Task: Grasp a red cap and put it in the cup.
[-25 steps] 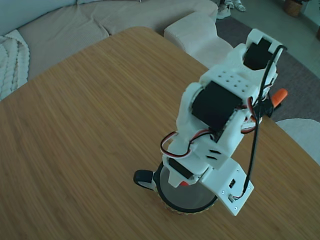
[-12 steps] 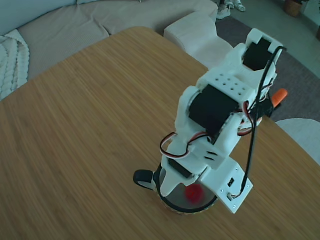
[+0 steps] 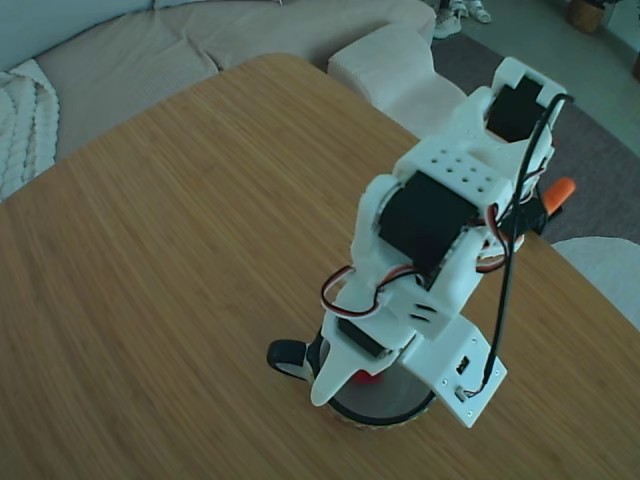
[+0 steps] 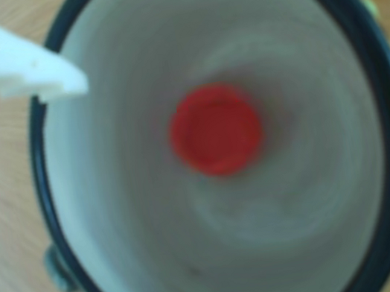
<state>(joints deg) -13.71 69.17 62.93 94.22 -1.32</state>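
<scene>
The fixed view looks down at a slant from high above the desk [image 3: 150, 250], taking in the whole arm and a sofa beyond. The other view sits very near, facing straight down into the cup [image 4: 377, 83], which both views share [image 3: 390, 412].

- A home living room is showing around the wooden table [image 3: 170, 250].
- A beige sofa [image 3: 200, 45] is sitting just behind it, with a knitted blanket [image 3: 22, 125] lying at the left.
- A grey rug [image 3: 600, 150] is covering the floor at the right.
</scene>
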